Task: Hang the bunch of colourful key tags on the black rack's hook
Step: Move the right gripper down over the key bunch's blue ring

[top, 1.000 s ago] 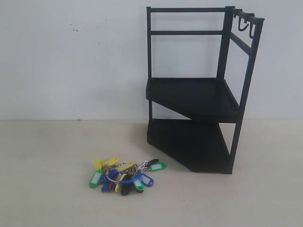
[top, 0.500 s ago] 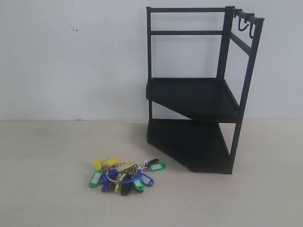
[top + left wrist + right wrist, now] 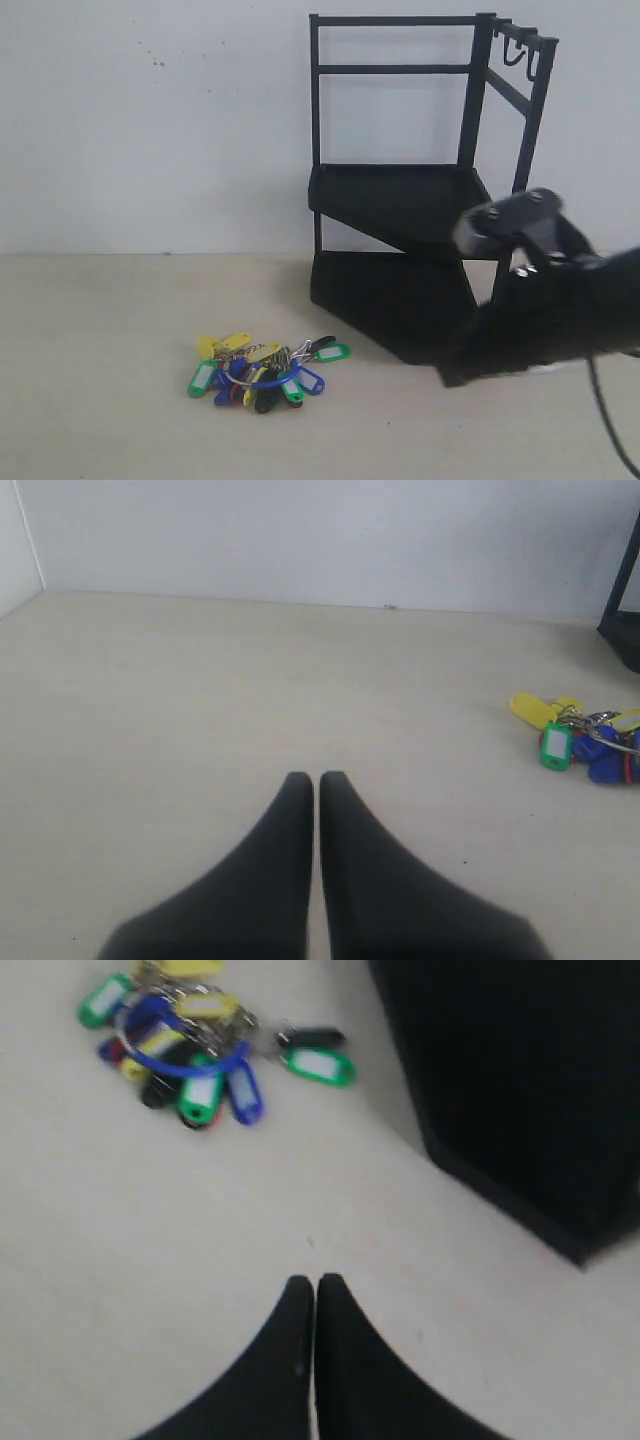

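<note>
The colourful key tag bunch (image 3: 262,368) lies flat on the beige tabletop, left of and in front of the black rack (image 3: 405,205). Two small hooks (image 3: 520,55) hang from the rack's top right bar, both bare. My right arm (image 3: 545,300) reaches in low at the right, in front of the rack's lower right corner. In the right wrist view my right gripper (image 3: 315,1281) is shut on nothing, with the key tag bunch (image 3: 190,1050) some way ahead of it and the rack's base (image 3: 520,1090) to one side. My left gripper (image 3: 316,777) is shut and empty, and the bunch (image 3: 585,742) shows at the edge of its view.
A white wall (image 3: 150,120) stands directly behind the rack. The beige table (image 3: 100,330) spreads wide to the left of the keys. The rack's dark corner (image 3: 625,630) shows at the edge of the left wrist view.
My right arm has come into the exterior view from the right and now covers the rack's lower right corner. The key tag bunch and the rack have not moved.
</note>
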